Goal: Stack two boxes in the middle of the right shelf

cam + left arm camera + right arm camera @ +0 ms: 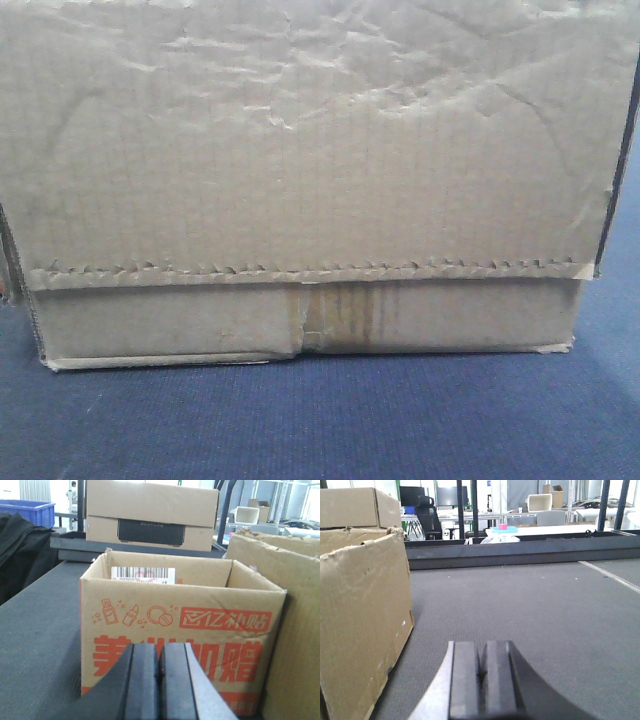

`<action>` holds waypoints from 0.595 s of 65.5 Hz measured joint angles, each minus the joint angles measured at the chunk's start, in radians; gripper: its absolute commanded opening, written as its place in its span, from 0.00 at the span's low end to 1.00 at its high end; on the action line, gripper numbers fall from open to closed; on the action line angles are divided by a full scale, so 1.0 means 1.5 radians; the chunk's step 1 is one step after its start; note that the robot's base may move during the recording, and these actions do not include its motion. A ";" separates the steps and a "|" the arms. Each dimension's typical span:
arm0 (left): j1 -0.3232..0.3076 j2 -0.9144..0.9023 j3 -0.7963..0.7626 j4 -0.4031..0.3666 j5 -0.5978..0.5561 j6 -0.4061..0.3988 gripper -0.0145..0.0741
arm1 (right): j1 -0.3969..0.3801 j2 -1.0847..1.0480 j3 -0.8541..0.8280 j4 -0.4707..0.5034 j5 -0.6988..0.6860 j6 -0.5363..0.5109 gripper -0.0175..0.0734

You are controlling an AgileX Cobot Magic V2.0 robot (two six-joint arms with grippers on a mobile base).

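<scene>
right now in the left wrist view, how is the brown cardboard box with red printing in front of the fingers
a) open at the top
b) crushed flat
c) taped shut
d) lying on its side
a: the brown cardboard box with red printing stands upright with nothing covering its top, so its inner back wall and a white barcode label show beyond the shut left fingers.

Dim bluish front view, perhaps soft — backgrounds overexposed

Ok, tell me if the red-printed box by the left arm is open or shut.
Open. The red-printed box has no top cover; its inner back wall and barcode label show.
</scene>
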 measured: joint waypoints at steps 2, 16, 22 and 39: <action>0.000 0.000 0.000 0.000 -0.006 0.000 0.04 | 0.000 0.000 0.000 0.000 -0.002 0.000 0.02; 0.000 0.000 0.000 0.000 -0.075 0.000 0.04 | 0.000 0.000 -0.001 0.008 -0.039 0.000 0.02; 0.000 -0.001 -0.014 0.000 -0.081 0.000 0.04 | 0.000 -0.002 -0.035 0.007 -0.013 0.000 0.02; 0.000 0.042 -0.269 0.000 0.095 0.000 0.04 | 0.000 0.036 -0.281 -0.032 0.118 0.000 0.03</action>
